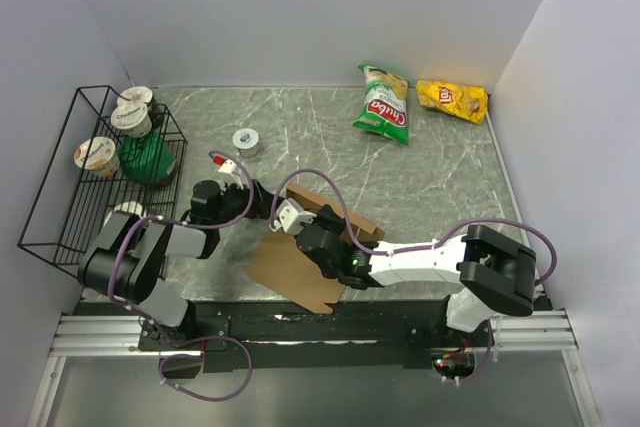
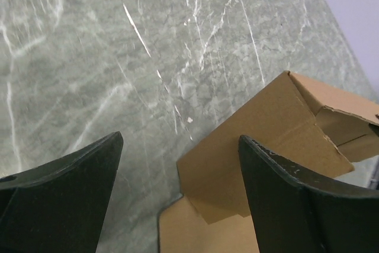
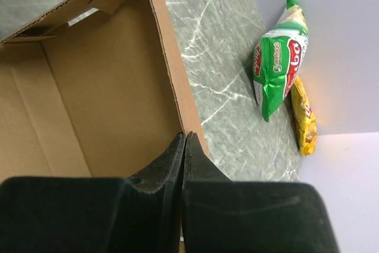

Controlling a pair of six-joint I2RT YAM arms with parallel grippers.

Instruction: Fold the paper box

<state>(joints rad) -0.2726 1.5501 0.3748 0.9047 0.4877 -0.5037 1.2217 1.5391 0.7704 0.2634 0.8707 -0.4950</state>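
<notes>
paper box [image 3: 106, 99] pinched in right claw [image 3: 185, 146], left claw [image 2: 179, 140] alongside

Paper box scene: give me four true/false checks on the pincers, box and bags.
1. The left pincer is open and holds nothing. True.
2. The right pincer is wide open. False: it is shut, with its tips at a raised wall of the paper box.
3. The paper box lies fully flat. False: at least one wall stands up.
4. The green snack bag and the yellow snack bag lie side by side near the back wall. True.
</notes>
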